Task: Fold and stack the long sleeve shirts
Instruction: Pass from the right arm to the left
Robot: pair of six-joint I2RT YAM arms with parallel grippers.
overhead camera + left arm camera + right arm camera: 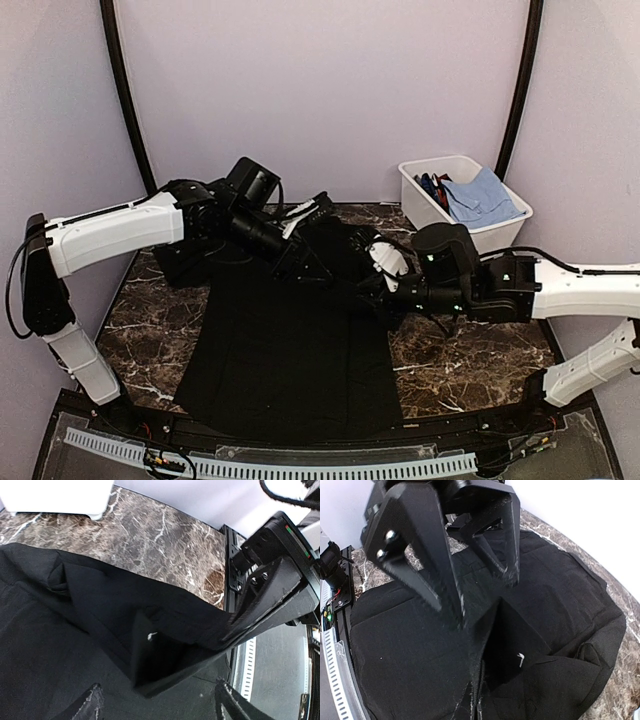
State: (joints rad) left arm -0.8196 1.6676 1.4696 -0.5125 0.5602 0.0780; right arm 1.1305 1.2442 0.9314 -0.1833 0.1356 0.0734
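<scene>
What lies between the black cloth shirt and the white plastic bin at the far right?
Only a bare strip of brown marble tabletop separates shirt and bin; the left wrist view shows it best.

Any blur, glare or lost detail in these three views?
Top external: sharp and evenly lit, but the black shirt reads as a near-flat mass. Right wrist: the left gripper is blurred, cloth behind sharper. Left wrist: marble table crisp.

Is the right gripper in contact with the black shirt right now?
Touching. The left wrist view shows the right gripper shut on a raised fold of the black shirt, with the cloth tented up to its tip.
</scene>
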